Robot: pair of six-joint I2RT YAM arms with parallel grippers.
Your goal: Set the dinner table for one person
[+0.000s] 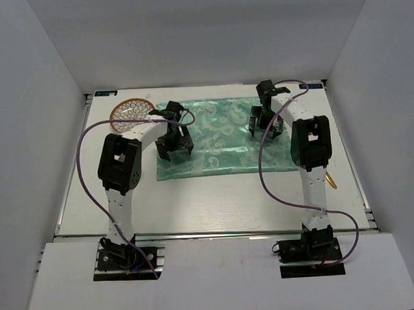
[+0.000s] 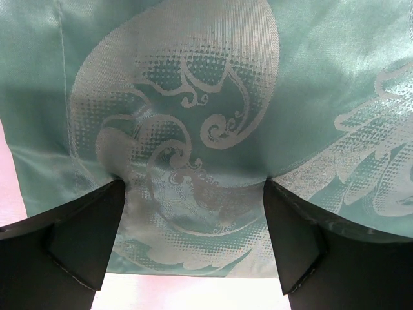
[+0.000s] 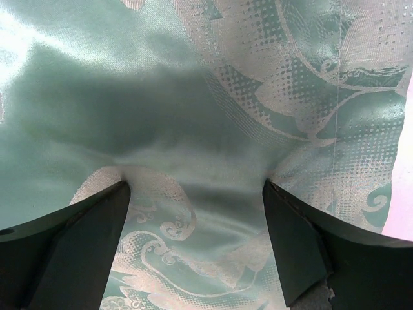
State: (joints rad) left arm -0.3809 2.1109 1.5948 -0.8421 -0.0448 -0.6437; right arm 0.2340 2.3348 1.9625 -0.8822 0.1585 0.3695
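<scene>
Dinner table (image 1: 216, 196): a white rectangular top with faint wood grain that fills the middle of the overhead frame, and everything else rests on it. A silver rail (image 1: 210, 232) runs along its lower edge.
Plate (image 1: 128, 110): upper left of the overhead frame. It is round and pale with a lacy orange-brown pattern, and the left arm (image 1: 119, 162) cuts off its lower right rim.
Left gripper (image 1: 174, 149): low over the left end of the cloth mat. In the wrist view (image 2: 193, 194) its black wedge-shaped fingers (image 2: 84, 242) stand wide apart with only fabric between them. The tips seem to dimple the cloth, though contact is hard to judge.
Cloth mat (image 1: 220, 137): centre of the overhead frame. It is glossy teal satin woven with silvery scrollwork, has a stitched hem, and is slightly rumpled.
Right gripper (image 1: 264, 121): over the mat's right end. In its wrist view (image 3: 197, 194) the fingers (image 3: 297, 245) are spread apart and hold nothing, and the fabric puckers at the tips.
Gold object (image 1: 330, 183): right of centre, on the table against the right arm (image 1: 311, 142). It is mostly hidden, so its kind cannot be told.
</scene>
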